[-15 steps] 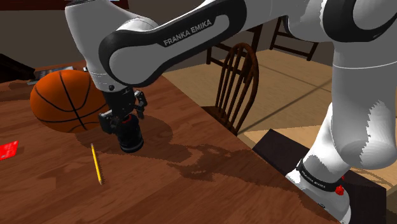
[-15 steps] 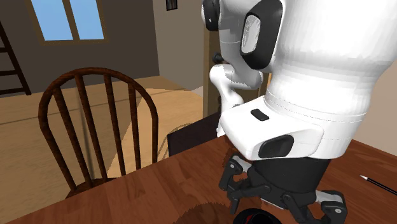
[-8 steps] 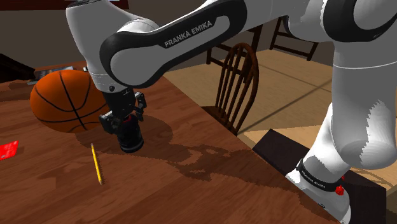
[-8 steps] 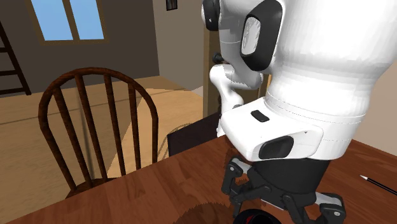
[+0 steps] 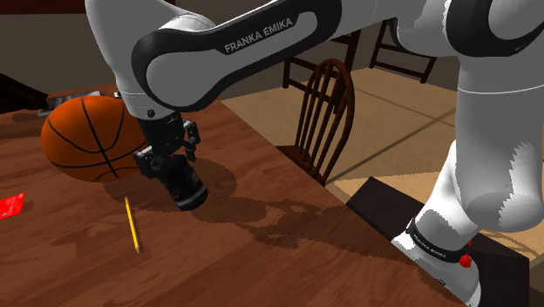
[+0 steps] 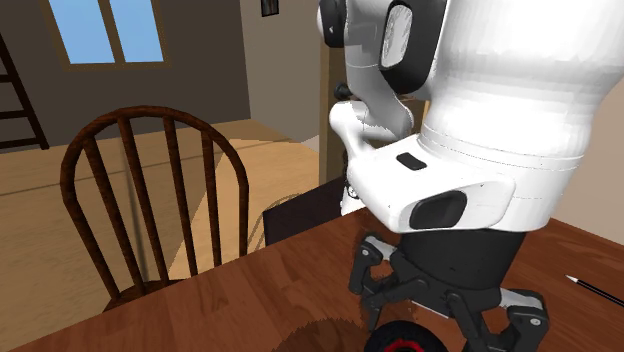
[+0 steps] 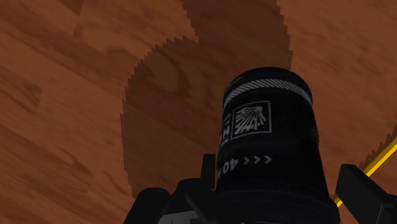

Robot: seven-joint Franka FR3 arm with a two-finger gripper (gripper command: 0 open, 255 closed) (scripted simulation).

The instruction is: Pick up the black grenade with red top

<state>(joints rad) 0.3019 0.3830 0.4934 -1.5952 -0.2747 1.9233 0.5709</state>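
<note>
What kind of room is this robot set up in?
Probably a dining area in a house: a brown wooden table with a dark wooden spindle-back chair beside it, and a window in the far wall. The gripper clasps a black cylindrical grenade.

Clearance round the end effector: tight on the ball side, open on the chair side.
Ball (image 5: 90, 138) sits just beside the end effector (image 5: 172, 164), which clasps the grenade (image 5: 187, 188); little gap on the shoulder view's left. Pencil (image 5: 132, 224) lies flat on the desk (image 5: 261, 253) near the grenade, a low obstacle. Red item (image 5: 10, 206) is at the left edge, well apart. Bare desk runs toward the shoulder view's right as far as the desk edge. Chair (image 5: 327, 109) stands just beyond that edge.
</note>
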